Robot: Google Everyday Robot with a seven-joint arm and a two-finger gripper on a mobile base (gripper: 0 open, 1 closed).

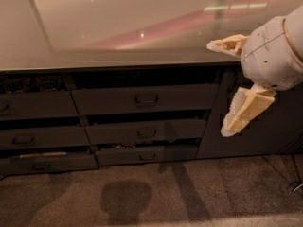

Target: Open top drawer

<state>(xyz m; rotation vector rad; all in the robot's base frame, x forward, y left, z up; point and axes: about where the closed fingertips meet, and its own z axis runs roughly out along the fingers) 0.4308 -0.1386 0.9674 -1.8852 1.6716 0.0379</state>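
Observation:
The top drawer [142, 98] is the dark brown-grey front in the middle column just under the countertop, with a small loop handle [147, 99] at its centre. It sits about flush with the fronts around it. My gripper [234, 77] hangs at the right, in front of the cabinet door and to the right of the drawer, apart from it. Its cream fingers [244, 110] are spread, with nothing between them.
A glossy countertop [118, 32] runs above. Two shallower drawers [147, 131] sit below the top one, and several more [33, 105] are at the left. A plain cabinet door [270, 126] is at the right. Speckled floor [142, 193] lies in front.

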